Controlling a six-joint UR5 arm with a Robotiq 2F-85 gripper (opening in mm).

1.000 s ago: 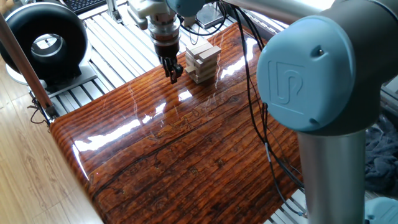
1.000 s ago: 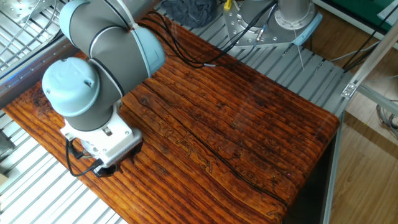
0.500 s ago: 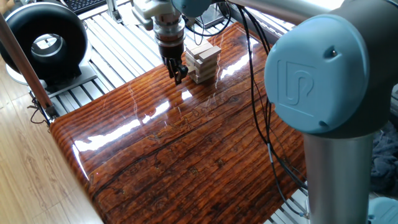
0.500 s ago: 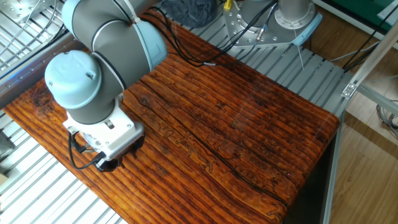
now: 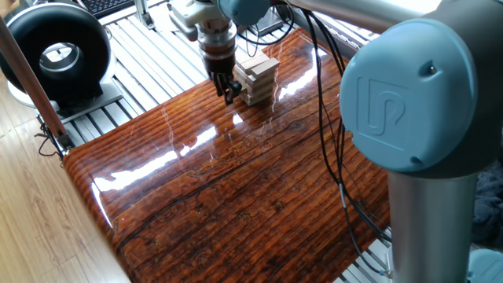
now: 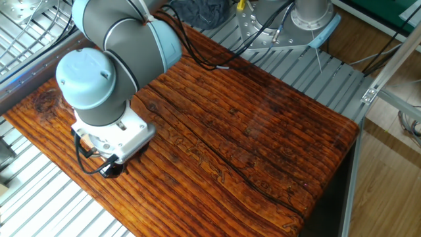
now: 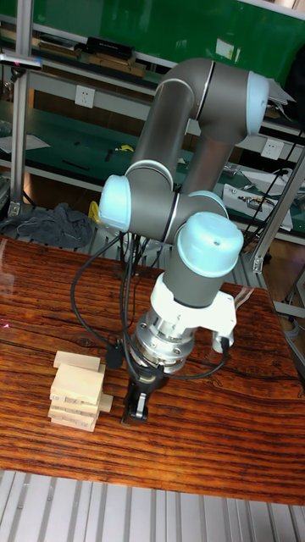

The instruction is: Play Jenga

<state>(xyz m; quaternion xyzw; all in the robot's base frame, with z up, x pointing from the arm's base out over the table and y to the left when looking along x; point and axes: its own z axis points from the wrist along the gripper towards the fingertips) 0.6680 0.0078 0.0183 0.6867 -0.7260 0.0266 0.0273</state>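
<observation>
In the tall view, the gripper [image 7: 136, 405] points down at the near edge of the table [image 7: 212, 440], its dark fingers [image 7: 140, 398] drawn close together with nothing between them (the tips look to be just above or on the wood; I cannot tell which). Just beside it stands the tower [image 7: 76, 392] of pale wooden blocks, one block jutting out toward the gripper. Behind rises the grey and blue arm [image 7: 182, 212]. From one fixed view, the gripper [image 5: 229, 91] sits right next to the tower [image 5: 255, 77]. The other fixed view hides the tower behind the arm [image 6: 105, 79].
</observation>
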